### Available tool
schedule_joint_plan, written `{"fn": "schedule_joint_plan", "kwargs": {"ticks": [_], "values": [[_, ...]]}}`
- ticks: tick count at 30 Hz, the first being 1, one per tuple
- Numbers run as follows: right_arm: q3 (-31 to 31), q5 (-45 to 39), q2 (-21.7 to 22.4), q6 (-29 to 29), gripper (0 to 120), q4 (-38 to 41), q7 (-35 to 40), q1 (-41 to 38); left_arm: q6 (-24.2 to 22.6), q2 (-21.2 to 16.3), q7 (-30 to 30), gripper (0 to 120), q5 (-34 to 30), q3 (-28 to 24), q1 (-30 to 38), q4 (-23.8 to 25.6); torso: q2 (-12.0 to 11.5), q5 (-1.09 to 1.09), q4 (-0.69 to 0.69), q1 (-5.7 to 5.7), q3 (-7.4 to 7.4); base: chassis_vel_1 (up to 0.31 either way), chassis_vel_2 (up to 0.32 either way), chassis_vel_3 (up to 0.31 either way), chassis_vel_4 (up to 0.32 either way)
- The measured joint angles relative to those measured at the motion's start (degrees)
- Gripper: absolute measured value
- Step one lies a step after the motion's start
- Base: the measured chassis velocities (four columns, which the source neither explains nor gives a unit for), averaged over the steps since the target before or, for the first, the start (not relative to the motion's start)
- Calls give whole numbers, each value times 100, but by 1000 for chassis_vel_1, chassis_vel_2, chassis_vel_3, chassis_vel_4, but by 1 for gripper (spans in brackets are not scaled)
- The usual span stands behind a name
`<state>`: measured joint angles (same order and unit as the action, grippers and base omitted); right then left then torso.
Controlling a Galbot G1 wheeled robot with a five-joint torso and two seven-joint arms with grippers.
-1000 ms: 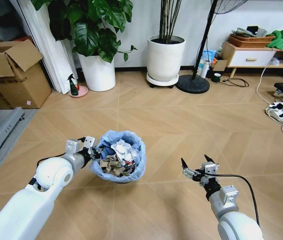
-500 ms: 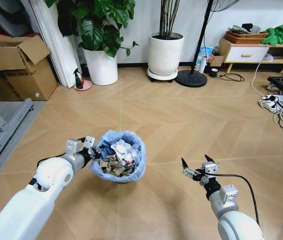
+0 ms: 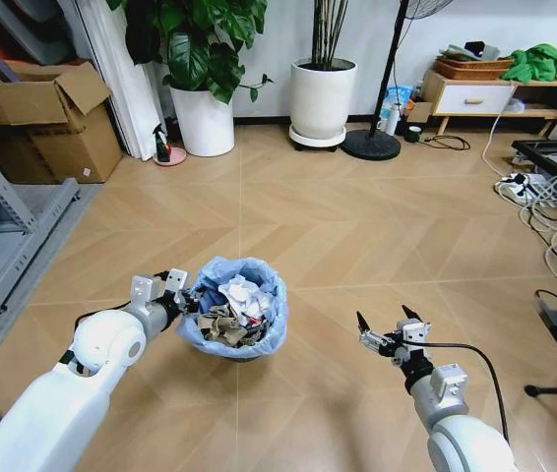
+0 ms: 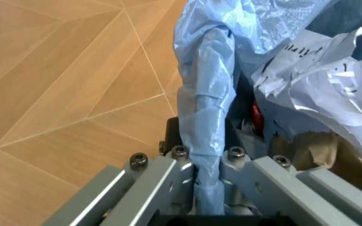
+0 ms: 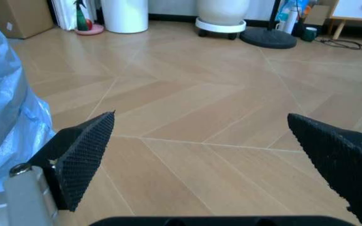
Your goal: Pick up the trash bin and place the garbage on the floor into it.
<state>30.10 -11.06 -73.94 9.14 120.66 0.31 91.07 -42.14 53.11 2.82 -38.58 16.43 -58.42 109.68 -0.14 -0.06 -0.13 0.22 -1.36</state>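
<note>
Here, the left gripper (image 3: 182, 297) pinches the rim of the small round black trash bin with its crinkled light blue plastic liner (image 3: 264, 334), holding it over the tan herringbone wood floor (image 3: 357, 236). In the left wrist view the fingers (image 4: 168, 176) clamp a fold of the blue liner (image 4: 209, 117). The garbage (image 3: 234, 305), crumpled white paper wads and brown scraps, lies in the bin below its rim. The right gripper (image 3: 389, 324) hovers to the right of the bin, well apart from it, its black fingertips (image 5: 83, 155) spread wide and holding nothing.
</note>
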Motion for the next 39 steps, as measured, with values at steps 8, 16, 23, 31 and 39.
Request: {"fn": "schedule_joint_plan", "kwargs": {"ticks": [8, 16, 23, 31, 39], "values": [[-1, -13, -3, -14, 100, -28, 2, -44, 0, -80, 297, 0, -68, 115, -225, 138, -1, 1, 0, 2, -3, -11, 13, 9, -12], [-1, -55, 31, -23, 100, -87, 8, -77, 0, -147, 854, 0, -127, 381, -773, 259, 0, 1, 0, 2, -2, 0, 0, 0, 0], [3, -80, 48, -45, 100, -157, 11, -114, 0, -67, 1279, 0, -132, 581, -1259, 177, 0, 0, 1, 2, -2, 0, 0, 0, 0], [-7, -79, 59, -64, 100, -188, 23, -128, 0, 133, 1539, 0, -328, 517, -1216, -15, 0, 1, 1, 1, -1, 0, 0, 0, 0], [97, -88, 86, -107, 100, -174, 23, -59, 1, 259, 1618, 0, -465, 439, -1027, -247, 0, 1, 0, 1, -2, 0, 0, 0, 0]]}}
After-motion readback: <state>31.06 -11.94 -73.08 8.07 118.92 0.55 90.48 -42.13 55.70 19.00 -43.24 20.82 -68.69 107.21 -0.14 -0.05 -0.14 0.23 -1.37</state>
